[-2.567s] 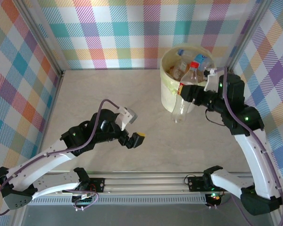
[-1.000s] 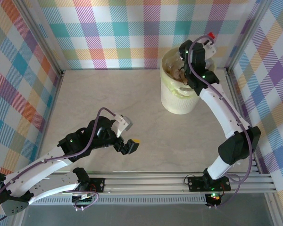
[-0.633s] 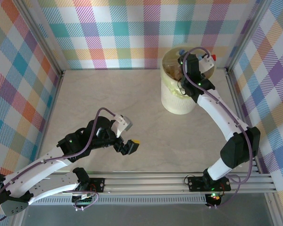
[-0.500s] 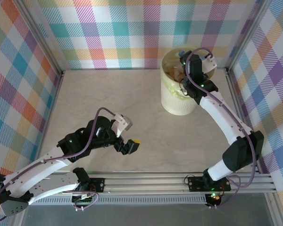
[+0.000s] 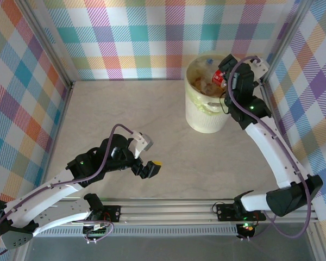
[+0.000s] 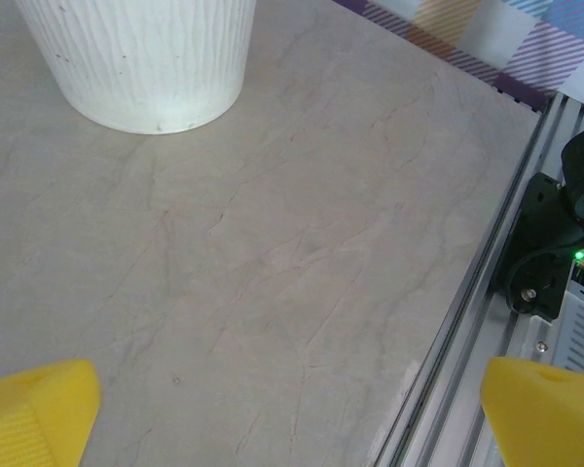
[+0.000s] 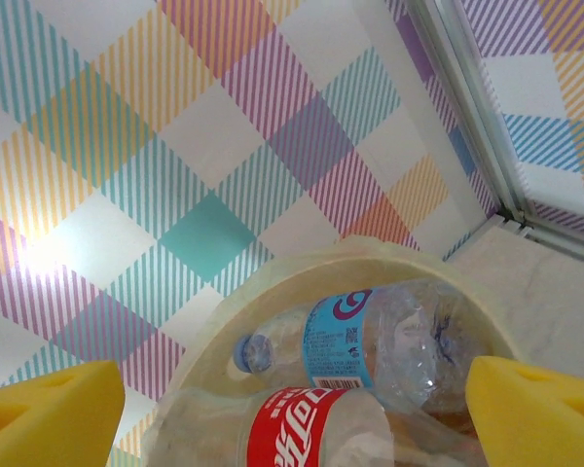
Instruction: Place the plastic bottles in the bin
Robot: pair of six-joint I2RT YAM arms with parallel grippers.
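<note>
Right gripper (image 7: 292, 411) above bin (image 7: 368, 256) (jaws apart).

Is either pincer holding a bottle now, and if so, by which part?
Nothing is held. The left pincer and right pincer stand open; the red-labelled bottle lies in the bin.

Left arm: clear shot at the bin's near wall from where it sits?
Probably yes. Bare table lies between the open left pincer and the bin, with nothing in the way. The right pincer hangs over the bin's mouth on its right side, so only the top looks contested.
</note>
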